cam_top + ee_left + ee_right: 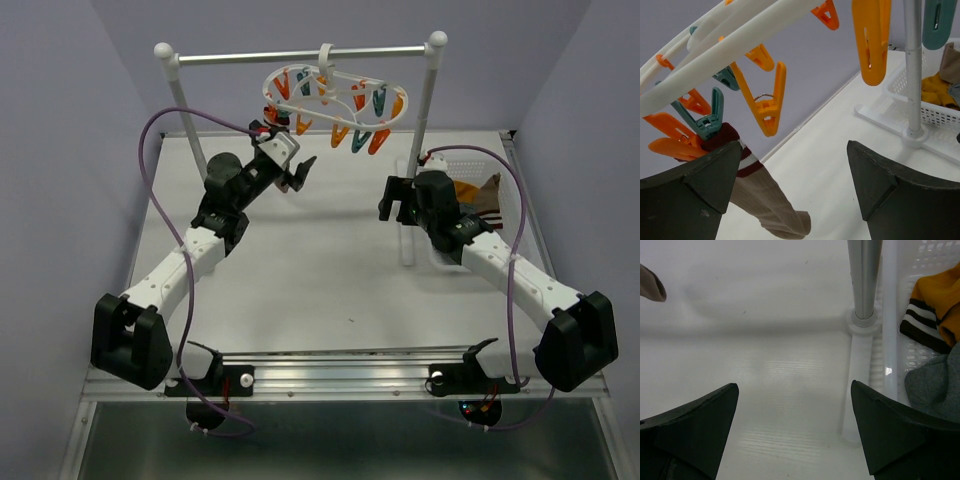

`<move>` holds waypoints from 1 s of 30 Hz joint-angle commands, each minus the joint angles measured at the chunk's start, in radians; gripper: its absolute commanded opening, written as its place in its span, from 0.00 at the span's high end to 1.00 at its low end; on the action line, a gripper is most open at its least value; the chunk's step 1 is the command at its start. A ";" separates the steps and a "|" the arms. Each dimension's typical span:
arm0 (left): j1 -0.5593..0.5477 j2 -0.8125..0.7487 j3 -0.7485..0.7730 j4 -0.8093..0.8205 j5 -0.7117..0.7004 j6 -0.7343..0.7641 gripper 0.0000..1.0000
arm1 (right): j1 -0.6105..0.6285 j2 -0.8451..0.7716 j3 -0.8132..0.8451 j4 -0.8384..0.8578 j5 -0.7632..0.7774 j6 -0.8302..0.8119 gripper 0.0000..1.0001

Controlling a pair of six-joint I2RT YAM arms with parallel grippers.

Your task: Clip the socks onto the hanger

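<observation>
White arms (185, 270) with black joints, purple cables (141, 150), and a black left gripper (296, 175) and right gripper (395, 205).

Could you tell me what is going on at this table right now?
Two robot arms are pegging laundry onto the hanger. One striped beige sock already hangs from a teal clip, with the open left gripper beside it, holding nothing. The right gripper, also open and empty, hovers near the basket holding the remaining socks.
</observation>
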 commanded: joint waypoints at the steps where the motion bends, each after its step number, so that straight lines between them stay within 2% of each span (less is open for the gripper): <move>1: -0.003 0.030 0.073 0.151 0.000 0.001 0.01 | -0.008 0.000 0.051 0.017 0.037 0.005 0.00; 17: -0.009 0.083 0.110 0.292 -0.016 -0.088 0.02 | -0.008 0.014 0.059 0.017 0.054 0.021 0.00; 30: -0.032 0.103 0.081 0.401 -0.131 -0.146 0.15 | -0.008 0.006 0.071 0.017 0.037 0.042 0.00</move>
